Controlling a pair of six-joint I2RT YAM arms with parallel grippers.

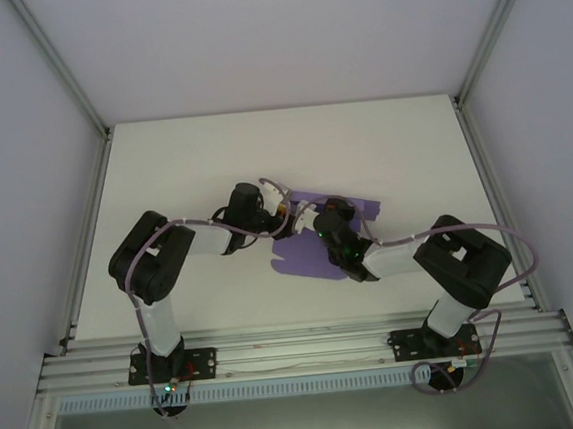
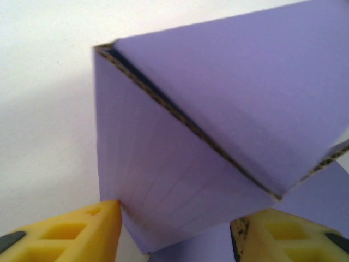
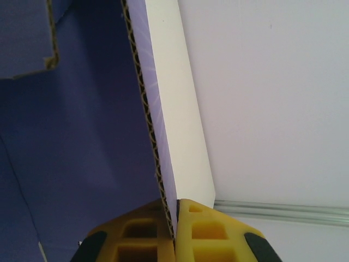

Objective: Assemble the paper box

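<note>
Currently purple paper box (image 2: 229,93) half-folded, corrugated edges showing — right tool (image 3: 175,213) pinching wall, left tool (image 2: 177,218) wide.

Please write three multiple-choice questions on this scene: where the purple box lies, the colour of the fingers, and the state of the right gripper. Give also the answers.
1. Where on the table is the paper box? A near its middle; B in its far left corner; C on the near rail.
2. What colour are the right gripper's fingers? A red; B yellow; C green.
3. The right gripper is: A open; B shut on nothing; C shut on the box's edge.
Answers: 1 A, the purple card lies mid-table; 2 B, both are yellow; 3 C, they pinch the corrugated edge.
</note>
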